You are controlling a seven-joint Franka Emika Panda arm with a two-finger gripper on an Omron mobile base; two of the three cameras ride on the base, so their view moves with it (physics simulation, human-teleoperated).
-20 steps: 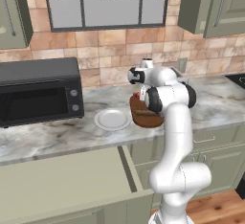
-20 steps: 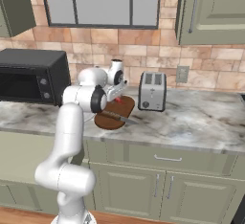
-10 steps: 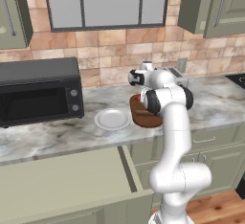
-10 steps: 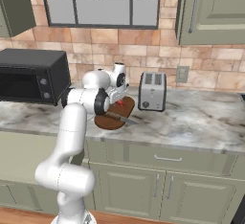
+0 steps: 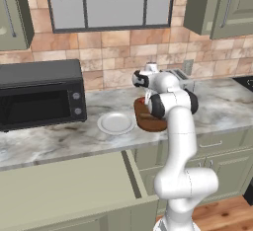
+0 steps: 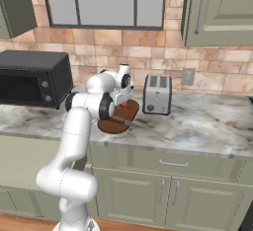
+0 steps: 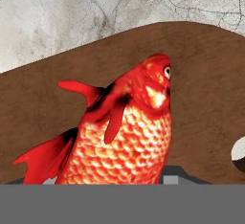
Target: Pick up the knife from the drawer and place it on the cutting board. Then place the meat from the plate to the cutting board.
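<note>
A white robot arm bent low over the kitchen counter (image 6: 197,121), its gripper (image 5: 144,98) pointed down at the far end of the cutting board (image 5: 148,121). The meat (image 7: 129,132), a red-orange fish with pale scales and a white eye, sat right at the mouth of the gripper, over the dark brown wood. The fingers were hidden behind the fish in the hand view and too small to read from the base cameras, so it could not be told whether the tool clasped the fish or had let it go, nor whether the fish lay on the board or hung just above it.

The knife (image 6: 126,122) lay across the near side of the board, its blade reaching past the board's right edge toward the toaster (image 6: 157,94). The toaster stood just behind and to the right of the board.

The round white plate (image 5: 116,123) sat bare on the marble just to the left of the board, close to it but not touching. Farther left stood a black microwave (image 5: 39,94) against the tiled wall. Below the counter's edge, the wide sage-green drawer (image 5: 59,185) stood pulled out, its flat pale inside showing.
</note>
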